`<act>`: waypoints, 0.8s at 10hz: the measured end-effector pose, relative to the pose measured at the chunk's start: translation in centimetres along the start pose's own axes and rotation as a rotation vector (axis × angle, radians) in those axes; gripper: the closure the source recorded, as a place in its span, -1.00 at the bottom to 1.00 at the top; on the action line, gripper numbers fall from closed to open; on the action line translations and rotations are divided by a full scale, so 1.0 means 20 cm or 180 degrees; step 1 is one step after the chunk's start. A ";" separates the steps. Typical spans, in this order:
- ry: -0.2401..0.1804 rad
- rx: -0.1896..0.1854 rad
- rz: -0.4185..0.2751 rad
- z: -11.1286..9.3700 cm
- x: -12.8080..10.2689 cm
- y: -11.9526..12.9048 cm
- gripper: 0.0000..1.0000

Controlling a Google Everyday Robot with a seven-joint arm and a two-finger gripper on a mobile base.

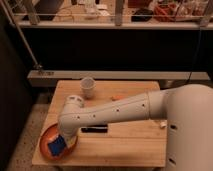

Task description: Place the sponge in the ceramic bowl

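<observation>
The ceramic bowl (46,141), a shallow orange-red dish, sits at the front left corner of the wooden table. The dark-blue sponge (56,147) is inside the bowl's outline, right at the tip of my gripper (61,140). My white arm reaches across the table from the right and bends down over the bowl, hiding the bowl's right side and the contact with the sponge. Whether the sponge rests on the bowl or hangs just above it I cannot tell.
A small white cup (88,87) stands at the back of the table (125,145). A small orange stick (116,97) lies right of it. A black flat bar (95,129) lies under my forearm. Behind the table runs a low ledge and a dark shelf unit.
</observation>
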 end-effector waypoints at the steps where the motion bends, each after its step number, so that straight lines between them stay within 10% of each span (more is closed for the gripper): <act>1: 0.0001 0.0000 -0.0004 0.00 0.00 0.00 -0.58; 8: -0.0004 -0.0013 -0.0018 0.03 -0.01 -0.02 -0.58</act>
